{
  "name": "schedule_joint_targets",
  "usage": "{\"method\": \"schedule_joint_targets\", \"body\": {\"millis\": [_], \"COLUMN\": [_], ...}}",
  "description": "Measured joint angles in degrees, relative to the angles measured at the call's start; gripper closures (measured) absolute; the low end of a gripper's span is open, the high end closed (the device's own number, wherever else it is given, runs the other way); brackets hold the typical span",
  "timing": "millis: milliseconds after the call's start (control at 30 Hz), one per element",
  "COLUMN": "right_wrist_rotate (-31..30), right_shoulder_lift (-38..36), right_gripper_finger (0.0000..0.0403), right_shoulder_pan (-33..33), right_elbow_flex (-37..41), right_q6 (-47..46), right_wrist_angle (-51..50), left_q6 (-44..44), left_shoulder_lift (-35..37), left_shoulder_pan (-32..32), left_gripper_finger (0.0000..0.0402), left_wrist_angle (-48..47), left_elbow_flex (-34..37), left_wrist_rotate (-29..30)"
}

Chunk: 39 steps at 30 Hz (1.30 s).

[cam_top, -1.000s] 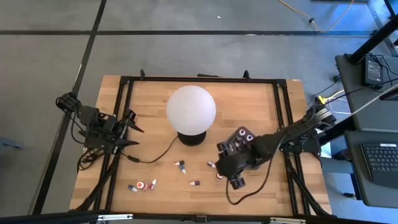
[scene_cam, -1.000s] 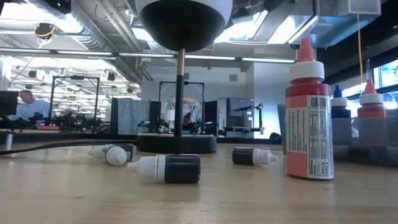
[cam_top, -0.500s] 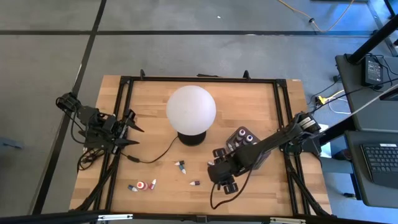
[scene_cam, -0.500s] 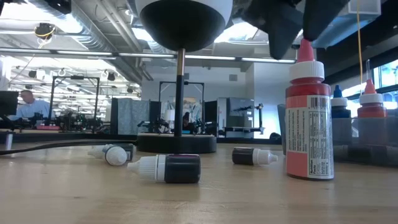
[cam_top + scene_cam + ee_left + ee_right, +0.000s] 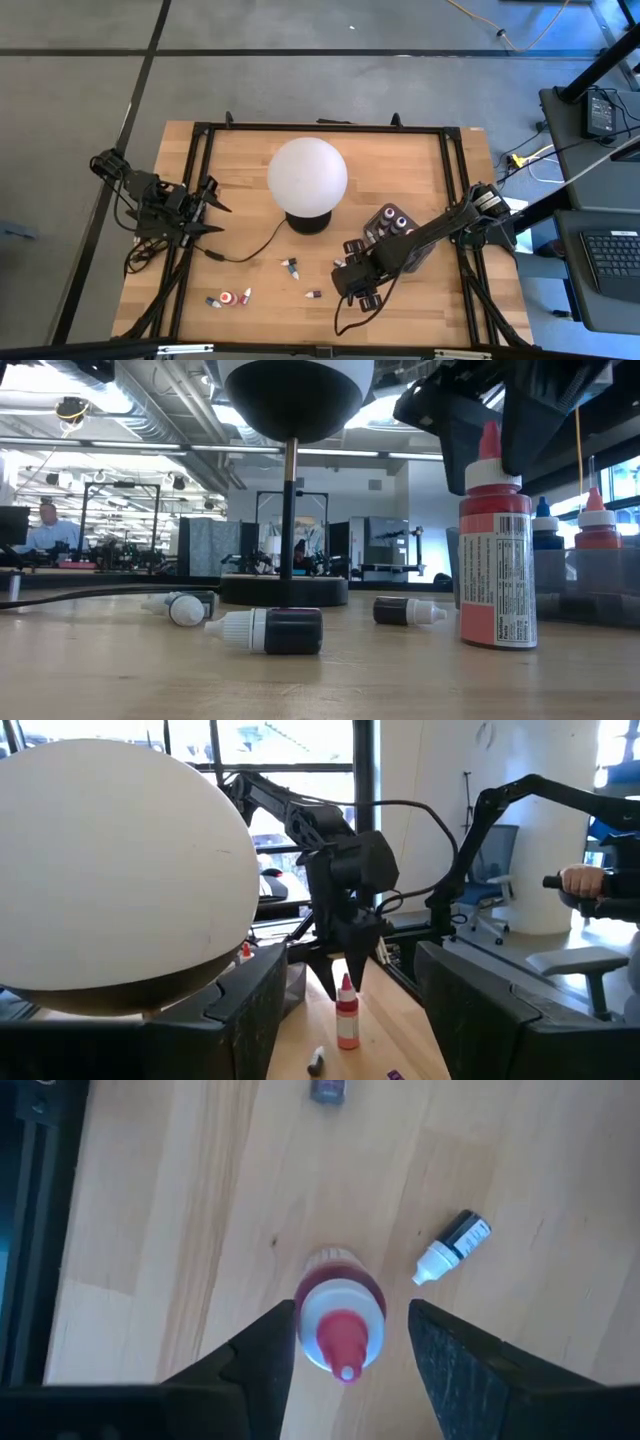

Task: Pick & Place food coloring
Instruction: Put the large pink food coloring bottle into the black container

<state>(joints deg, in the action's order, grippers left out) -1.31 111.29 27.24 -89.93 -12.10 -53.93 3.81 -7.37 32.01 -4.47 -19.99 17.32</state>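
Note:
A red food coloring bottle (image 5: 497, 560) with a white cap and red tip stands upright on the table. My right gripper (image 5: 490, 435) is open just above it, pointing down, one finger on each side of the tip; the right wrist view shows the bottle (image 5: 340, 1315) between the fingers with gaps on both sides. Small dark bottles lie on their sides: one (image 5: 270, 630) close by, another (image 5: 408, 612) farther off, and others (image 5: 229, 298) near the table's front left. My left gripper (image 5: 212, 212) waits open at the table's left edge.
The big white globe lamp (image 5: 307, 176) stands mid-table on a dark base, with its cord (image 5: 250, 250) running off to the left. A dark tray (image 5: 388, 226) holding more bottles sits right of the lamp, beside my right arm. Black frame rails (image 5: 452, 190) run along the table's edges.
My right gripper has come down over the upright red bottle, so its fingers now stand on either side of the tip. The bottle has not moved.

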Motion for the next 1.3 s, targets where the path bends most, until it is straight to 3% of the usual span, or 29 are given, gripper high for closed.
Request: {"method": "schedule_joint_targets", "body": {"millis": [367, 967, 1300], "right_wrist_rotate": [-0.03, -2.04, -2.06], "right_shoulder_lift": [0.03, 0.03, 0.03], "right_gripper_finger": [0.0205, 0.0208, 0.0286], "right_shoulder_pan": [0.00, 0.02, 0.04], "right_elbow_flex": [0.00, 0.02, 0.04], "right_q6": [-5.66, -2.21, 0.40], "right_wrist_angle": [-0.20, -1.43, -1.41], "left_q6": [0.00, 0.00, 0.02], "left_shoulder_lift": [-0.01, -0.01, -0.01], "left_shoulder_pan": [0.00, 0.02, 0.02], "left_gripper_finger": [0.0185, 0.0183, 0.0184], "left_wrist_angle": [-0.02, -0.07, -0.70], "left_elbow_flex": [0.00, 0.00, -0.02], "left_wrist_rotate": [0.00, 0.95, 4.66]}}
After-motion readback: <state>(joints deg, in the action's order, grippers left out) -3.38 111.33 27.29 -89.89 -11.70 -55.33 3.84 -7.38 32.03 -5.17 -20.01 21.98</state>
